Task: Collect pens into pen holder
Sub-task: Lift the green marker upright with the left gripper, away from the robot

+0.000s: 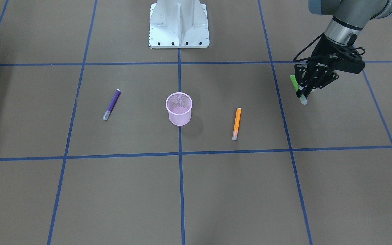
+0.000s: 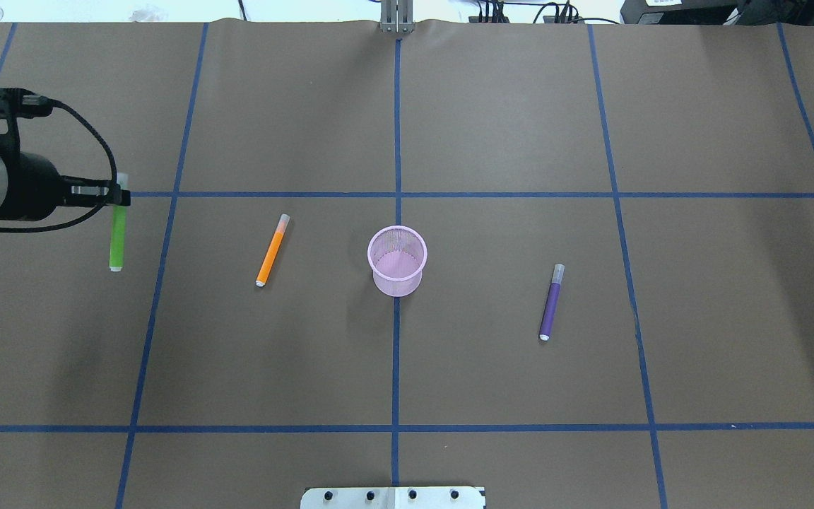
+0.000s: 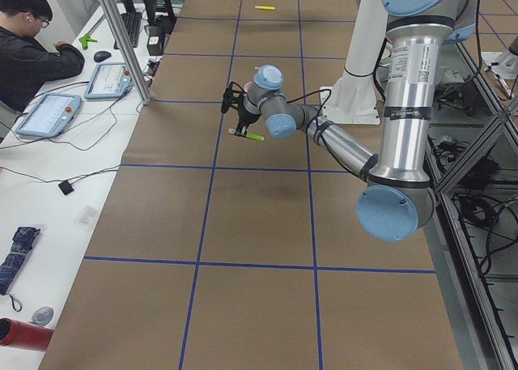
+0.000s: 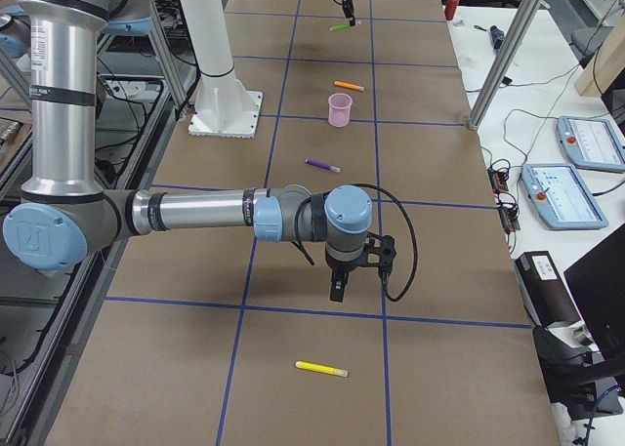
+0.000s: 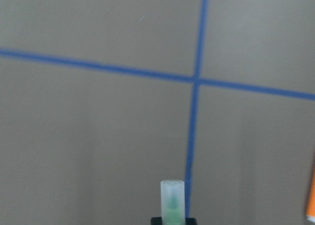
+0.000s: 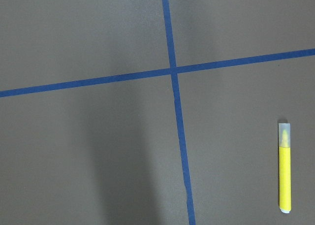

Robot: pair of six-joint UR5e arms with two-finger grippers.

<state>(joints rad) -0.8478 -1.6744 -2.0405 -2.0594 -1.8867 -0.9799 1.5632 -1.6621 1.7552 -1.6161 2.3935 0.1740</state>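
Pink wire-mesh pen holder (image 1: 179, 117), cylindrical, stands upright on the worktop (image 1: 216, 190), its floor visible. Left fingers (image 2: 124, 199) clamp the slim green pen (image 2: 118, 237); the state of the right fingers (image 4: 337, 290) cannot be told.

bench (image 2: 506, 127): brown, blue grid lines | pen holder (image 2: 397, 284): pink wire mesh | purple pen (image 2: 551, 302), orange pen (image 2: 272, 250), green pen (image 2: 118, 233), yellow pen (image 6: 284, 168): pale translucent caps | left hand (image 1: 302, 92): black

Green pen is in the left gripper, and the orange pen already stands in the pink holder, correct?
No: the orange pen lies on the table beside the pen holder, per the overhead view. The left gripper does hold the green pen.
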